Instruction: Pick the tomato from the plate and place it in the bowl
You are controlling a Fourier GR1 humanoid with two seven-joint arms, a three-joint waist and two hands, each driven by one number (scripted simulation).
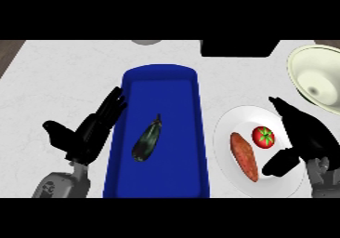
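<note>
Both our grey forearms enter from the lower edge. Largest is the long blue tray (161, 74) holding a dark eggplant (147, 139); then the pale round bowl (322, 79); then the white plate (234, 122), where the small red tomato (263, 136) lies beside an orange sweet potato (244, 156). Our right hand (306, 135) hangs spread wide just beside the tomato, holding nothing; we should curl round it without nudging the potato. Our left hand (87, 132) rests open.

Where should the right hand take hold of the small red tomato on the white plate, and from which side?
Grip the small red tomato around its round body, coming from above and its right, where the right hand hovers open. Its green stem faces up, and the orange sweet potato lies close on its left, so fingers probably fit better on the top and right of the white plate.
</note>
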